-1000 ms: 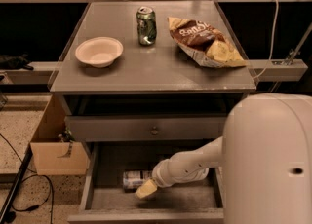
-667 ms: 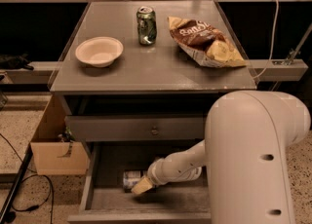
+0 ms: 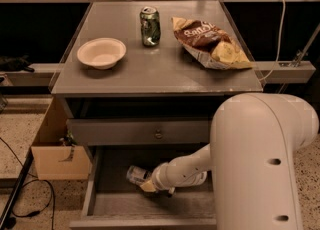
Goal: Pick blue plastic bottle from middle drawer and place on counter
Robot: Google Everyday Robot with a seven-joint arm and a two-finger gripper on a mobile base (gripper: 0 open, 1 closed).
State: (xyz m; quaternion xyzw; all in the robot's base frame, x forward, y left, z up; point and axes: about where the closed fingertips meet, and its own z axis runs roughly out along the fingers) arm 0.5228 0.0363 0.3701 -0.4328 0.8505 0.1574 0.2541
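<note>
The blue plastic bottle [image 3: 135,174] lies on its side on the floor of the open middle drawer [image 3: 115,206], its left end showing and the rest hidden behind my wrist. My gripper [image 3: 148,185] is down inside the drawer, right at the bottle's near side. The white arm reaches in from the lower right. The counter [image 3: 160,71] is the grey top of the cabinet above the drawer.
On the counter stand a white bowl [image 3: 101,52] at the left, a green soda can [image 3: 150,26] at the back middle and a chip bag [image 3: 209,42] at the right. A slightly open drawer with a brass knob [image 3: 158,134] sits above. A cardboard box [image 3: 55,149] stands left.
My arm has swung left, its big white housing uncovering floor at the lower right. The gripper has stayed in the drawer by the bottle, shifting slightly left.
</note>
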